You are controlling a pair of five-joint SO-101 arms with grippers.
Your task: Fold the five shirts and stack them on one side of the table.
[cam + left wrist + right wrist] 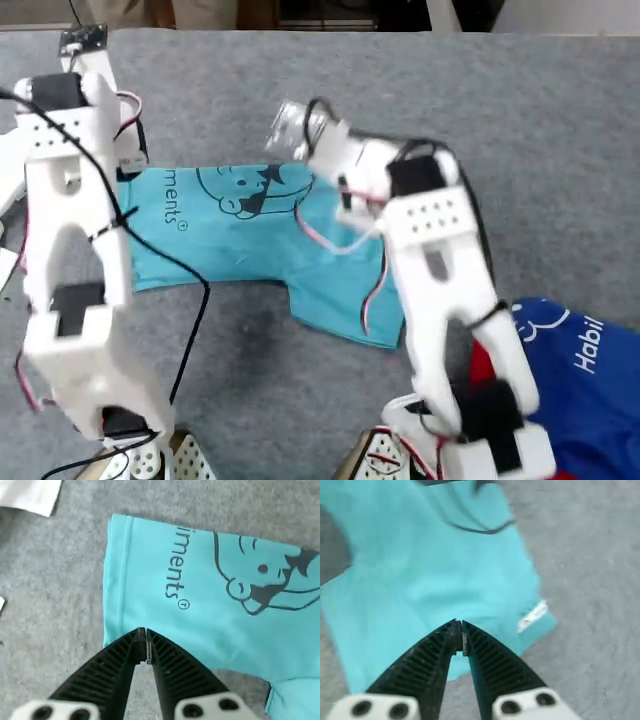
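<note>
1 teal shirt (pixel 240 235) is lying folded in half lengthwise on the grey table (pixel 560 150), its printed drawing facing up. The left gripper (pixel 145 640) is sitting at the shirt's hem corner with its jaws pressed together; whether cloth is caught between them I cannot tell. The right gripper (pixel 459 630) is hanging over the shirt's other end, jaws likewise pressed together. 1 blue shirt (pixel 590 390) is lying beside the right arm's base
</note>
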